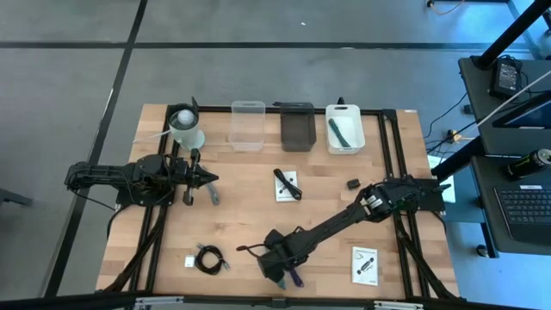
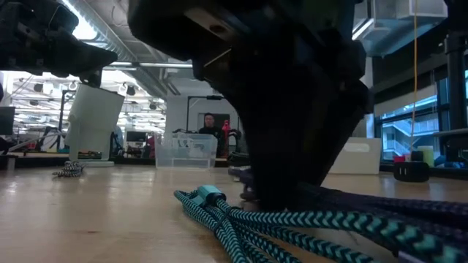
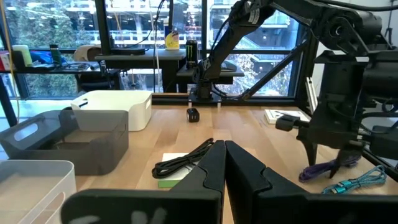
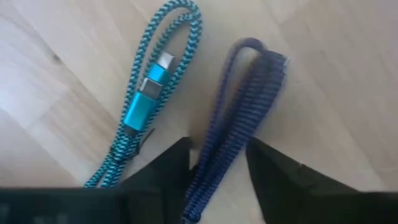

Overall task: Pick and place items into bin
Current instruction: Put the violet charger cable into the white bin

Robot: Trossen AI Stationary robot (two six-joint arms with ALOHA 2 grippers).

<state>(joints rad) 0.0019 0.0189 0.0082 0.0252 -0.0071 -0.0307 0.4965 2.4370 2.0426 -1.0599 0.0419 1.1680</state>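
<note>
A purple braided cable (image 4: 239, 112) and a teal braided cable (image 4: 146, 93) lie folded side by side on the wood near the table's near edge, also visible as purple cable (image 3: 323, 168) and teal cable (image 3: 359, 182). My right gripper (image 4: 217, 152) is open and points down over them (image 1: 280, 269), one finger on each side of the purple cable. My left gripper (image 3: 224, 146) is shut and empty, hovering at the table's left (image 1: 211, 179). A black coiled cable (image 1: 209, 258), a tiny white block (image 1: 188, 261) and two white cards (image 1: 287, 185) (image 1: 365, 264) rest flat on the table. My right gripper comes from above, pointing down, with its fingers (image 4: 171, 162) across the purple cable's folded bundle (image 4: 214, 158), which lies flat on the table. Whether the fingers touch the cable, I cannot tell.
Three bins stand along the far edge: clear (image 1: 247, 125), dark (image 1: 297, 127) and white (image 1: 344, 129). A white cup-like container (image 1: 186, 127) stands left of them. A small black object (image 1: 353, 182) lies mid-table. A grey slim folded braided cable lies by my left gripper.
</note>
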